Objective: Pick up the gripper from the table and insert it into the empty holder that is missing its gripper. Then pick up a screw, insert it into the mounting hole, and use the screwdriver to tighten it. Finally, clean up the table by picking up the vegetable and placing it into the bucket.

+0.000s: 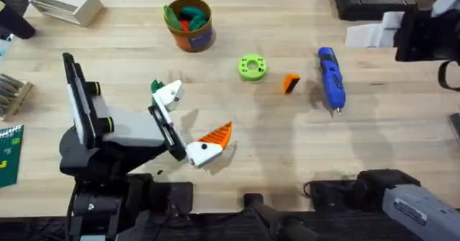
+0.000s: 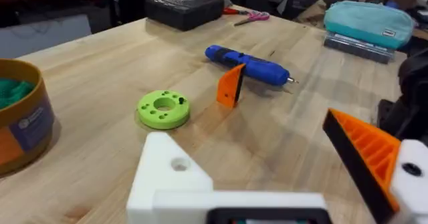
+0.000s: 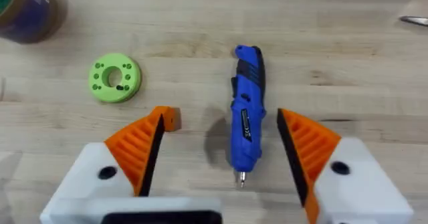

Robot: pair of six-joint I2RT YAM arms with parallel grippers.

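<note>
Small orange plastic wedge fingertip (image 1: pixel 290 83) stands between green ring disc (image 1: pixel 251 67) and blue pen-shaped screwdriver (image 1: pixel 331 78), at two o'clock from left gripper (image 1: pixel 188 122), jaws apart, one finger padless. Right gripper (image 3: pixel 221 154), jaws apart, hovers nearer.

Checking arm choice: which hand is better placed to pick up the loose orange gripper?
Right. The right hand hangs open beside the loose gripper; the left hand carries the empty holder.

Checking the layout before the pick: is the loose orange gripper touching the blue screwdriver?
Apart. The overhead view shows bare table between the gripper and the screwdriver; the right wrist view shows the same gap.
</note>
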